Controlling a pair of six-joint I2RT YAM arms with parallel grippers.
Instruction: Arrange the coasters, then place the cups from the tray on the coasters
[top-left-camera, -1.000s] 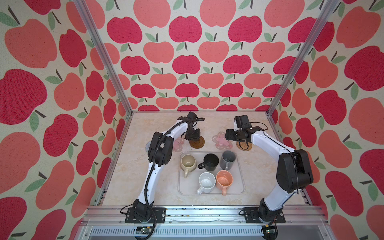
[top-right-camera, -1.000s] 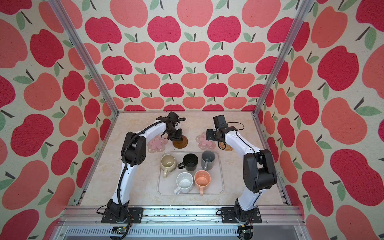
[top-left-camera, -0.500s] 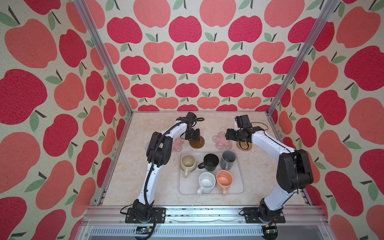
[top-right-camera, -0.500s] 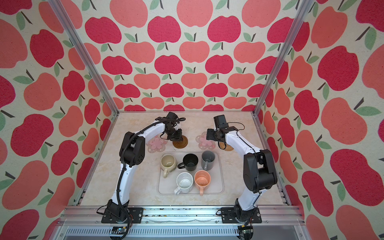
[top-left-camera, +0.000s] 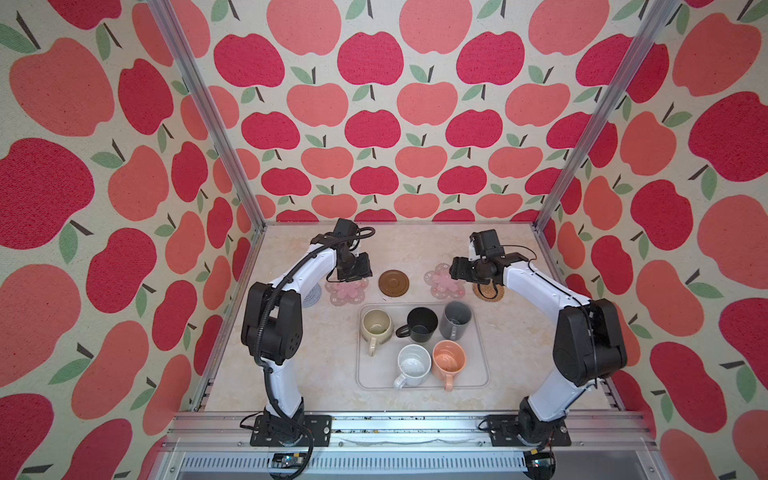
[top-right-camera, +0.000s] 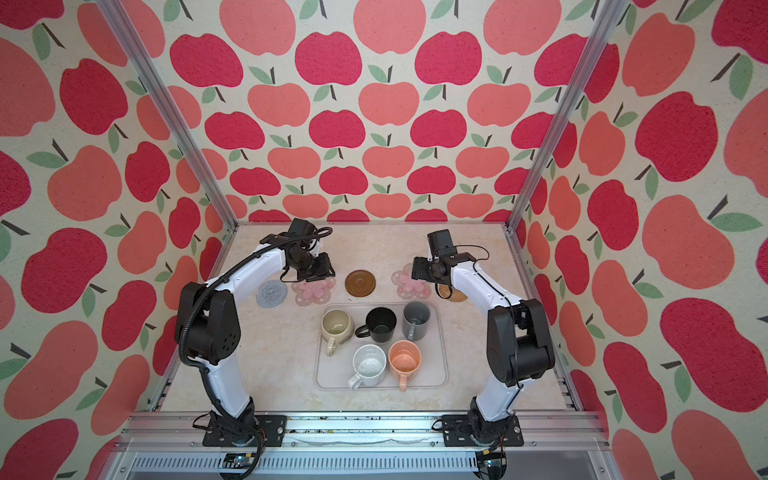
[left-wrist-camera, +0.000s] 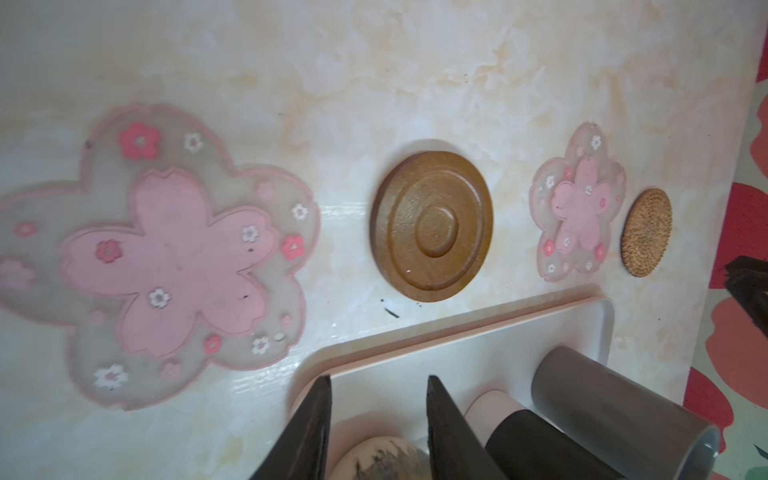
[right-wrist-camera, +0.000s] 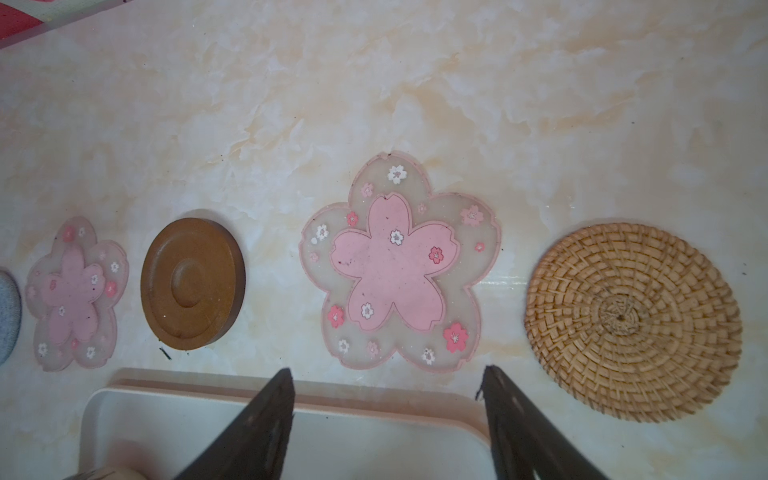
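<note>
Coasters look arranged, in a row behind the tray (top-left-camera: 476, 366): grey coaster (top-right-camera: 271, 293), left flower coaster (left-wrist-camera: 166, 253) under the left gripper (left-wrist-camera: 379, 380) (jaws parted, empty), brown coaster (left-wrist-camera: 432, 226), right flower coaster (right-wrist-camera: 399, 266), rattan coaster (right-wrist-camera: 631, 320). Right gripper (right-wrist-camera: 387, 370) is wide, empty. All cups are in the tray. Next: cream cup (top-left-camera: 376, 326), probably a rim grip.

5 coasters (top-left-camera: 393, 283) in a L–R row on the table (top-left-camera: 324, 370), just behind the tray (top-left-camera: 476, 368) at centre; 5 cups (top-left-camera: 422, 325) stand in the tray, 3 along its back edge, 2 in front of them.
</note>
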